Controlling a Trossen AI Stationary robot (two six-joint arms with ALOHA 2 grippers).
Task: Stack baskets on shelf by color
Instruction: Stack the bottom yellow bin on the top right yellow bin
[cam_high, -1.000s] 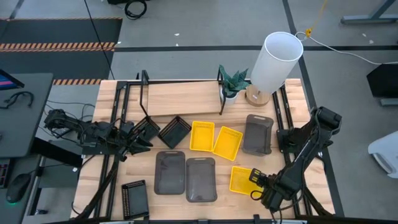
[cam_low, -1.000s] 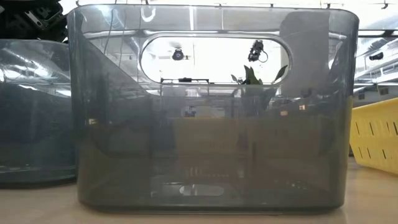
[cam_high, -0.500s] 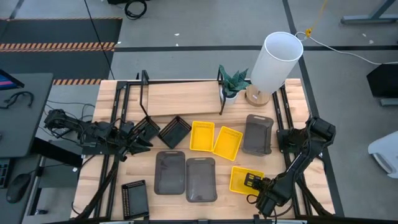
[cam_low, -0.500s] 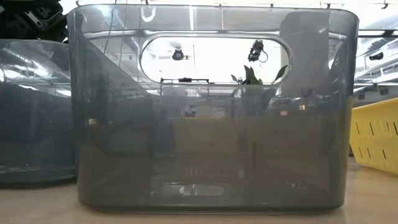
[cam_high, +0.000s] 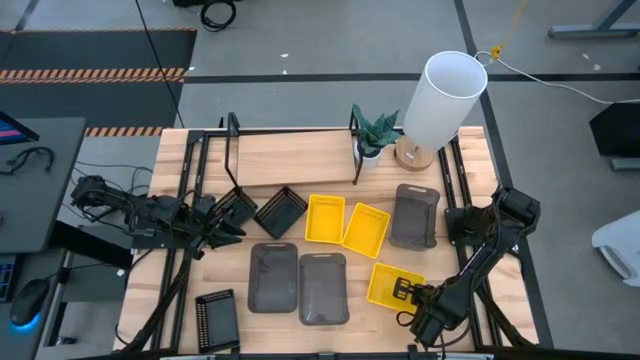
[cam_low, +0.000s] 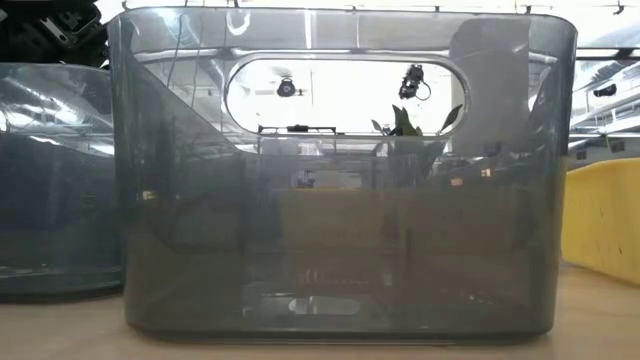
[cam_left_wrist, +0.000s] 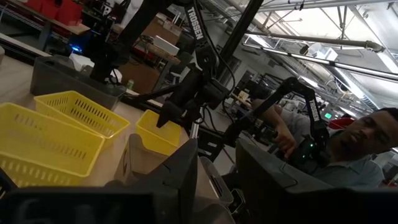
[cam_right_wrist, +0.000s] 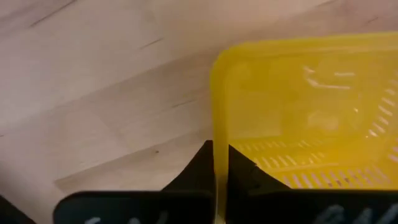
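Note:
My right gripper (cam_high: 407, 293) is shut on a yellow basket (cam_high: 386, 283) near the table's front right. The low view shows this basket as a plain yellow face (cam_low: 602, 225). Two more yellow baskets (cam_high: 325, 218) (cam_high: 366, 227) lie mid-table. Grey baskets (cam_high: 273, 277) (cam_high: 323, 288) (cam_high: 414, 215) and black slatted ones (cam_high: 237, 208) (cam_high: 281, 211) (cam_high: 216, 320) rest flat on the wood. The shelf (cam_high: 290, 158) stands along the far edge. My left gripper (cam_high: 228, 228) waits at the left beside a black basket, fingers a little apart. My right gripper pinches the yellow basket's thin end wall (cam_right_wrist: 219, 163) between its two fingers, one finger inside the basket and one outside. It comes from the table's near right side, slanting down. Whether the basket's far end rests on the table I cannot tell.
A white cylinder lamp (cam_high: 445, 100) and a small plant (cam_high: 375, 135) stand at the shelf's right end. Black frame rails (cam_high: 190, 200) run down both table sides. A grey basket (cam_low: 340, 170) fills the low view. A person (cam_left_wrist: 367, 143) sits at the table's near side.
My right gripper has shut on the yellow basket's end wall. The basket has shifted slightly toward the table's left. In the low view its slatted side has given way to a taller plain yellow face, so it has tipped.

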